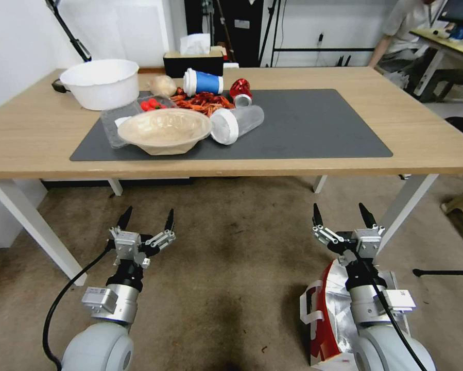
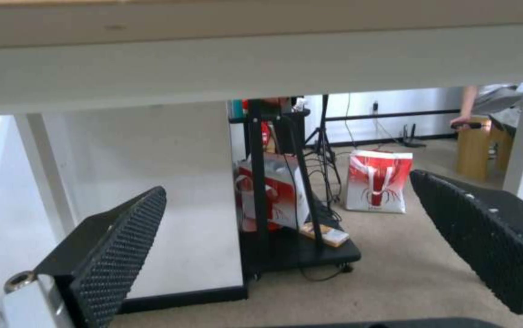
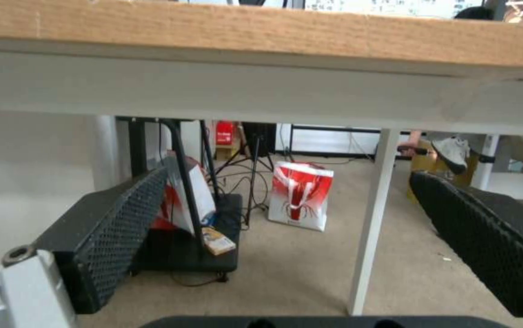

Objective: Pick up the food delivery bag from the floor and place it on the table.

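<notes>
Bag (image 1: 326,314) sits on floor (image 1: 231,278) under right arm; left gripper (image 1: 146,219) and right gripper (image 1: 342,215) gape, short of table (image 1: 432,139)

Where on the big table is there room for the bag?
The right half of the dark grey mat and the bare wood of the light-wood table beside it are free. The left is crowded: white plastic bowl, beige paper bowl, clear plastic cup.
</notes>
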Robot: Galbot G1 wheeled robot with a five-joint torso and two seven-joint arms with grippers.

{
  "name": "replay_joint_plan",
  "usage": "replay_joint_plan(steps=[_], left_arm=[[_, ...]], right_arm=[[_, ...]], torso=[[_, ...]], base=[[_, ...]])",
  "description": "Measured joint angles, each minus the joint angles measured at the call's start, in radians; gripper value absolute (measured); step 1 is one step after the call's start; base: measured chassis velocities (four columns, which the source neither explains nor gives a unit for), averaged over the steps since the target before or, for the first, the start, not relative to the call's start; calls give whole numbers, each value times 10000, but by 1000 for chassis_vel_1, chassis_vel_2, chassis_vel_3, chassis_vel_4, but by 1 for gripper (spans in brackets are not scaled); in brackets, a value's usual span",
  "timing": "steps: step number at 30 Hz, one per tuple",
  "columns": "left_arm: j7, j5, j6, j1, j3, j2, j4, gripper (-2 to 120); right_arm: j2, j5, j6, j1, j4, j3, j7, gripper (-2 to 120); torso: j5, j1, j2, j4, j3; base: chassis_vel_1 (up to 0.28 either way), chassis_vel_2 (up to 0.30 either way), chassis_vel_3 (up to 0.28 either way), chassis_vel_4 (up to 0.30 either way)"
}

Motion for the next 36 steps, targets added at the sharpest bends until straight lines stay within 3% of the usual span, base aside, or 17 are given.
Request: replay_joint_plan(steps=[13, 16, 36], left_arm=[[20, 36, -8, 46, -10, -43, -50, 100], [17, 98, -55, 237, -107, -74, -280, 100], [15, 279, -131, 403, -68, -90, -476, 100]], right_arm=[[12, 1, 43, -58, 27, 20, -2, 100], [13, 7, 57, -91, 311, 9, -26, 100], [-92, 102, -13, -278, 748, 104, -40, 100]], torso=[[1, -185, -545, -1, -358], [0, -301, -852, 0, -552], [0, -511, -1625, 0, -1114]], base=[[0, 0, 0, 0], [0, 0, 0, 0], [0, 0, 0, 0]])
